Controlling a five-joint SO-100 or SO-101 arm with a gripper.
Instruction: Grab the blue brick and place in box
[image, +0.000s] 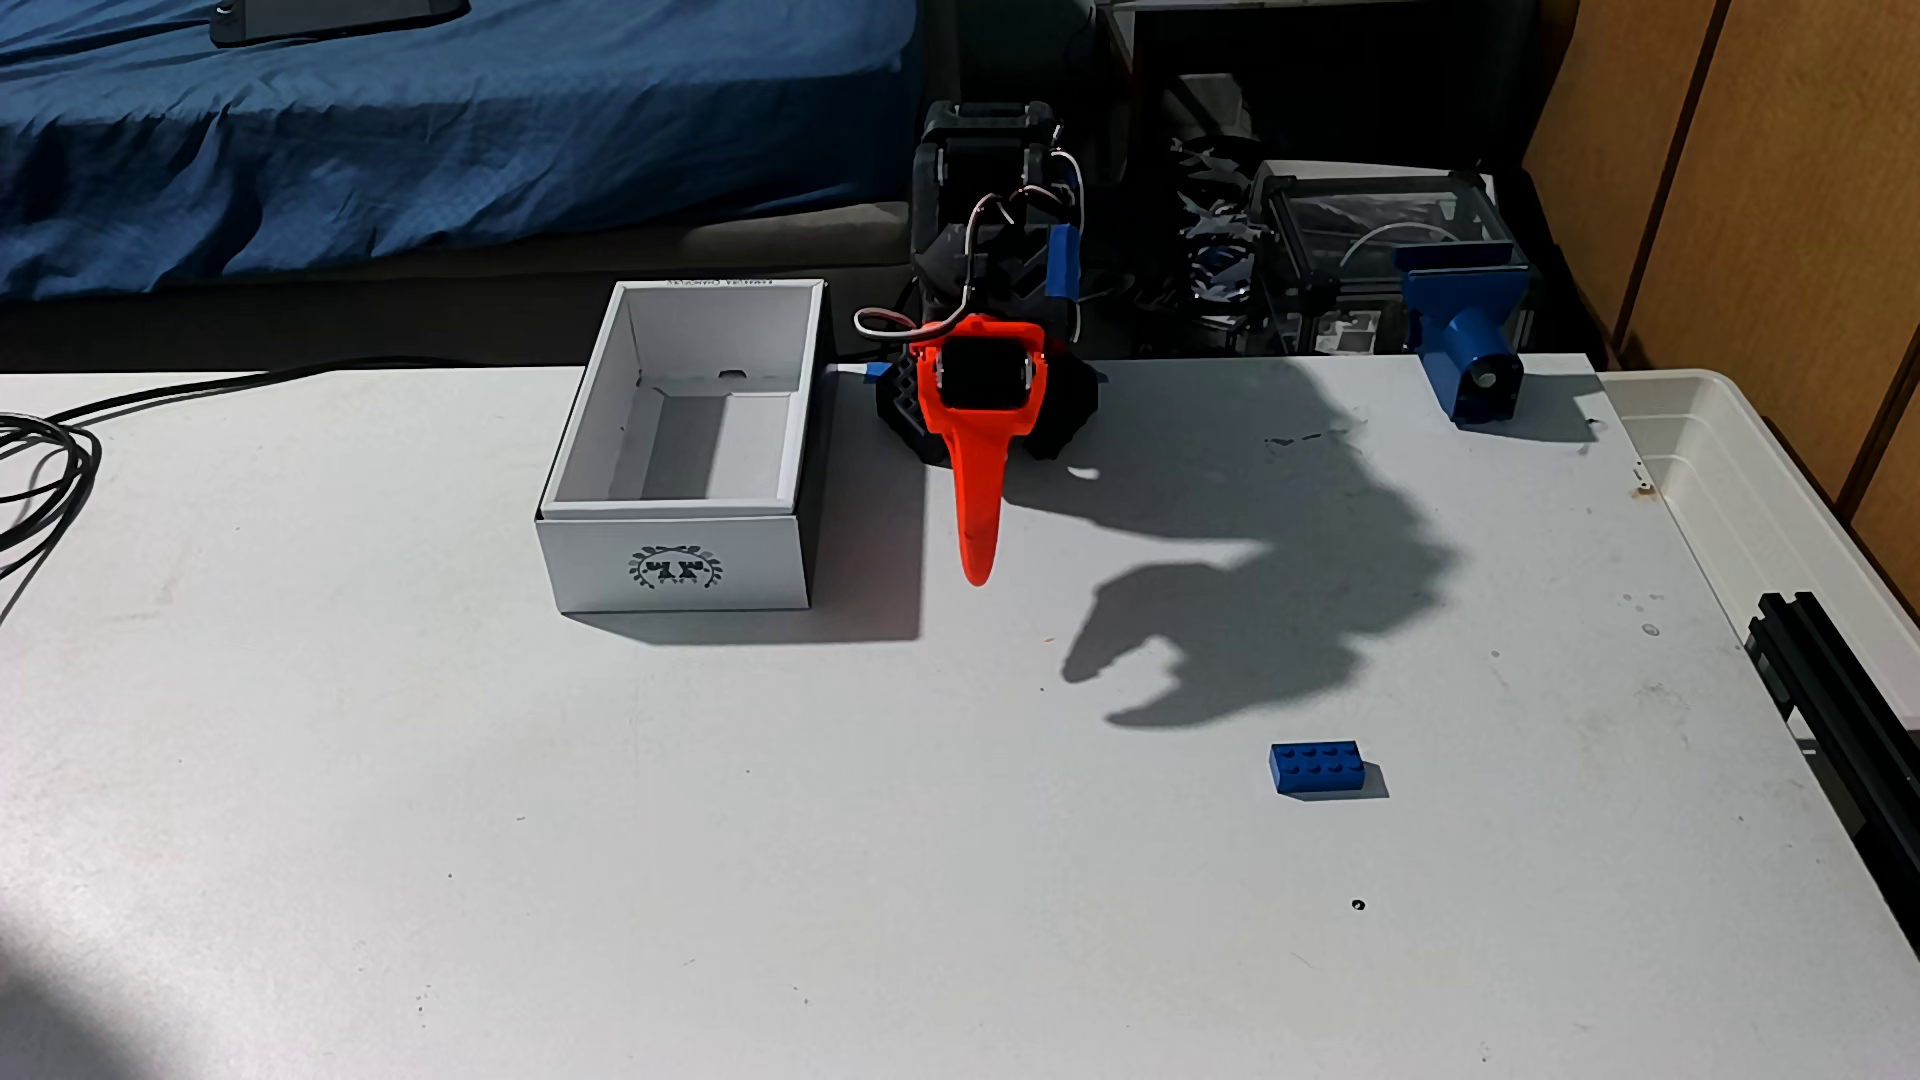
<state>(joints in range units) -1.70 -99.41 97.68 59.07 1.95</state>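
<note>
One small bright-blue plastic toy brick (1317, 770) with two rows of four round studs lies flat on the white table (416, 831) in the fixed view, towards the lower right and well apart from everything else, in full sunlight. Just above and left of it falls the dark shadow of the arm, whose outline shows two prongs spread apart.

The arm itself stands at the table's far edge, black in its joints, with an orange printed gripper (977, 571) pointing down towards the camera. Only one long orange finger (975, 498) is plain to see from this side, its tip close over the table, so whether the jaws are apart or together cannot be told from the gripper itself; it holds nothing.

Just left of the gripper sits the white rectangular cardboard box (681, 566), open at the top, with tall walls and a stepped white insert inside. Its near wall carries a dark laurel-wreath emblem; the small printing on its far rim is too blurred to read.

At the far right corner stands a larger blue printed clamp-like part with a cylinder (1467, 332), and beside it a translucent white plastic tub (1756, 488). Black cables (42, 467) trail over the left edge.
</note>
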